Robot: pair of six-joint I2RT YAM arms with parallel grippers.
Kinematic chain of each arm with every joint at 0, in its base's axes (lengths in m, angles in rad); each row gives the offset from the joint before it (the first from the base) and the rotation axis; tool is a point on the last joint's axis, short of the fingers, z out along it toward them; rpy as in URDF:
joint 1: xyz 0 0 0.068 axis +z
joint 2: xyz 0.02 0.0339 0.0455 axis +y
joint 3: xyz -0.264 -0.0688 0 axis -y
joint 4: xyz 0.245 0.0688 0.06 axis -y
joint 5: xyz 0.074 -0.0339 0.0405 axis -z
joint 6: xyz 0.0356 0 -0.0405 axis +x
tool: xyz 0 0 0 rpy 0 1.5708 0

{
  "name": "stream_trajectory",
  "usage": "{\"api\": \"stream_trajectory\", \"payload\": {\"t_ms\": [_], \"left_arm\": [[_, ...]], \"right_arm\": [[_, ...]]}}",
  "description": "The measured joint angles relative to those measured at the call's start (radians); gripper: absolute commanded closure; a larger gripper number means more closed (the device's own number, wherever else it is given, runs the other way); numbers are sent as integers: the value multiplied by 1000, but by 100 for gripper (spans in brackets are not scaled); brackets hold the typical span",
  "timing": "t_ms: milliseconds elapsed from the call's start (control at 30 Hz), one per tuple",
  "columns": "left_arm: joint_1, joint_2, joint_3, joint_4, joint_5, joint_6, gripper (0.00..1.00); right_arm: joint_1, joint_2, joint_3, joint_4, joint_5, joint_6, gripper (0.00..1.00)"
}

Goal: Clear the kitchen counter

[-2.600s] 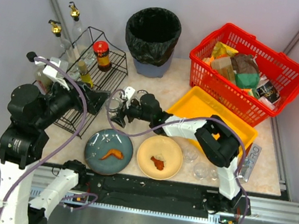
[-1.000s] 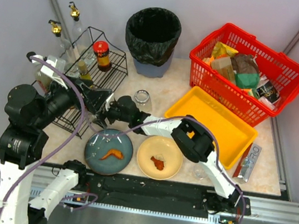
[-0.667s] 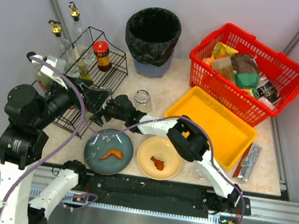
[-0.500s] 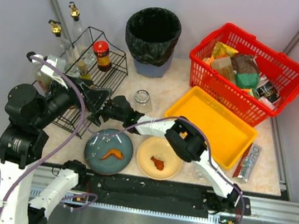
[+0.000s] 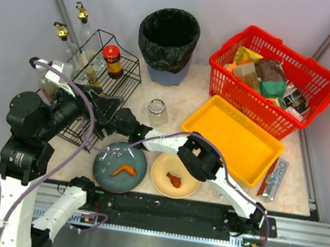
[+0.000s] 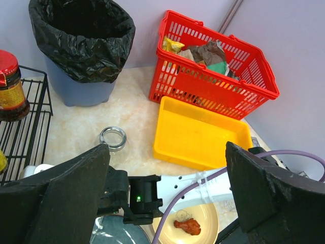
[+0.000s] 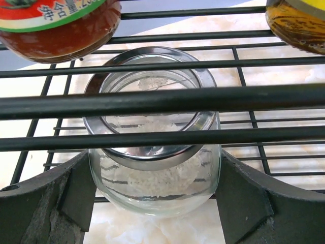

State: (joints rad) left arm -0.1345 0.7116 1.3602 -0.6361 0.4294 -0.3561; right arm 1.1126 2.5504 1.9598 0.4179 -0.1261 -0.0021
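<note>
Bars of the black wire rack (image 7: 162,100) cross my right wrist view, and behind them my right gripper (image 7: 154,154) holds a glass jar (image 7: 155,185) of white grains with a metal rim, one finger pressed to each side of it. Whether the jar rests on the rack's lower wires or hangs just above them I cannot tell. Above it stand a red sauce jar (image 7: 56,30) at the upper left and an amber bottle (image 7: 297,23) at the upper right. From the top view my right arm reaches across to the rack (image 5: 112,78) at the left. My left gripper (image 6: 165,152) hangs beside the rack with its jaws spread wide and nothing between them. The kitchen counter (image 5: 187,99), beige-pink and faintly marbled, spreads under everything, and it shows pale beneath the wires below the jar. On it, well apart from the rack, stand a bin with a black liner (image 5: 168,37) at the back, a red basket (image 5: 243,101) full of packets at the far right, and a yellow tray (image 5: 237,137) just in front of the basket. An upturned glass (image 5: 156,110) stands between the rack and the tray. Near my bases lie a blue-grey plate (image 5: 104,176) with an orange scrap (image 5: 124,170) and a yellow plate (image 5: 159,182) with a brown scrap (image 5: 174,179).
</note>
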Motion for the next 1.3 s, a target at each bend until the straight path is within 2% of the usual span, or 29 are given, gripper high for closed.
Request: {"api": "stream_trajectory", "payload": {"t_ms": [433, 567, 767, 1033, 1300], "left_arm": [[0, 0, 0, 0, -3, 0, 1], [0, 2, 0, 0, -4, 0, 1], [0, 5, 0, 0, -4, 2, 1], [0, 5, 0, 0, -9, 11, 1], [0, 4, 0, -1, -24, 16, 1]], "right_arm": [[3, 47, 64, 9, 53, 48, 24], [4, 58, 72, 20, 59, 52, 10], [5, 58, 69, 23, 66, 55, 1], [6, 58, 32, 59, 74, 51, 1], [9, 15, -117, 120, 71, 36, 1]]}}
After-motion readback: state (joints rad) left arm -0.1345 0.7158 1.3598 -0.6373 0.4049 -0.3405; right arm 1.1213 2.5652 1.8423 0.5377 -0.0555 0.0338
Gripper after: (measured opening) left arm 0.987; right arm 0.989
